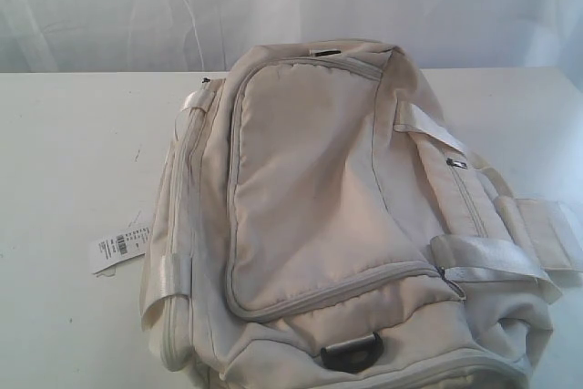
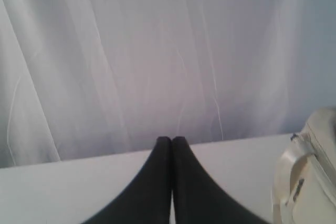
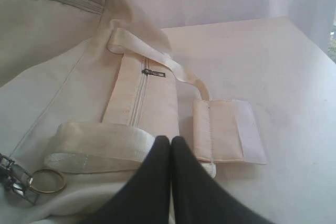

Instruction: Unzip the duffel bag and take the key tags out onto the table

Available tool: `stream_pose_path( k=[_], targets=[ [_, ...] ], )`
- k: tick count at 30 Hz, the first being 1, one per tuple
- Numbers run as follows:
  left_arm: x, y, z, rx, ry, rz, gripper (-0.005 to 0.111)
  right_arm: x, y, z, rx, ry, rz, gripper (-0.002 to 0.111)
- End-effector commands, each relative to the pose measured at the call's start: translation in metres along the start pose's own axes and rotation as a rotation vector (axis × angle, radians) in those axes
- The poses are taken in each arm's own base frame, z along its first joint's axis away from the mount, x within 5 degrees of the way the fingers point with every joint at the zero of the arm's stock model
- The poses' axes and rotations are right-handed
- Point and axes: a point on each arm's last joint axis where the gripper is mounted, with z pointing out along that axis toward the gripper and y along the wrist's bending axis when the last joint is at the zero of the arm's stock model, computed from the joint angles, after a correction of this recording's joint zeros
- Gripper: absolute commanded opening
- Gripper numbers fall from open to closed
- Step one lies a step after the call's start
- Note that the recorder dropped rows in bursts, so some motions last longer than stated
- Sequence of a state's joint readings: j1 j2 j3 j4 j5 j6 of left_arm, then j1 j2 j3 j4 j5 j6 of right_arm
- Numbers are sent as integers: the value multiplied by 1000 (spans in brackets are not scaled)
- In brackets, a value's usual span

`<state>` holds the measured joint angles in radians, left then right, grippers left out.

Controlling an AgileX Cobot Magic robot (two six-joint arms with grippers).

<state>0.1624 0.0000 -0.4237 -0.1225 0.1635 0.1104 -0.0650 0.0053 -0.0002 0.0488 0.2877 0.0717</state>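
The cream duffel bag [image 1: 319, 216] lies on the white table [image 1: 64, 189], filling the middle and right of the exterior view, its grey zippers closed. The key tags are hidden. Neither gripper shows in the exterior view. My left gripper [image 2: 171, 140] is shut with nothing between its black fingers, hanging above bare table with the bag's corner [image 2: 310, 177] off to one side. My right gripper [image 3: 170, 140] is shut and empty too, hovering over the bag's webbing strap [image 3: 100, 142] near a side pocket zipper [image 3: 139, 95]. A metal ring and clip [image 3: 39, 181] sit on the bag beside it.
A white paper barcode label [image 1: 120, 245] lies on the table at the bag's left side. A black D-ring [image 1: 352, 351] sits at the bag's near end. A padded handle wrap [image 3: 226, 129] rests flat on the table. A white curtain [image 1: 137, 6] backs the table.
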Motion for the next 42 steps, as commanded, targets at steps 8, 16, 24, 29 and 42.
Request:
stream_pose_path(
  k=[8,16,24,29,42],
  targets=[
    [-10,2,-1,-25,-90,-3,0,-1,0,0,4,-10,7,0],
    [-10,2,-1,-25,-90,-5,0,-1,0,0,4,-10,7,0],
    [-13,2,4,43,-106,-23,0,-1,-1,0,16,-11,-33,0],
    [13,-12,31,255,356,-4,0,-1,-2,0,24,-11,-61,0],
    [-14,-72,58,1058,627,192,0,-25,1,-4,-13,-282,-4,0]
  ],
)
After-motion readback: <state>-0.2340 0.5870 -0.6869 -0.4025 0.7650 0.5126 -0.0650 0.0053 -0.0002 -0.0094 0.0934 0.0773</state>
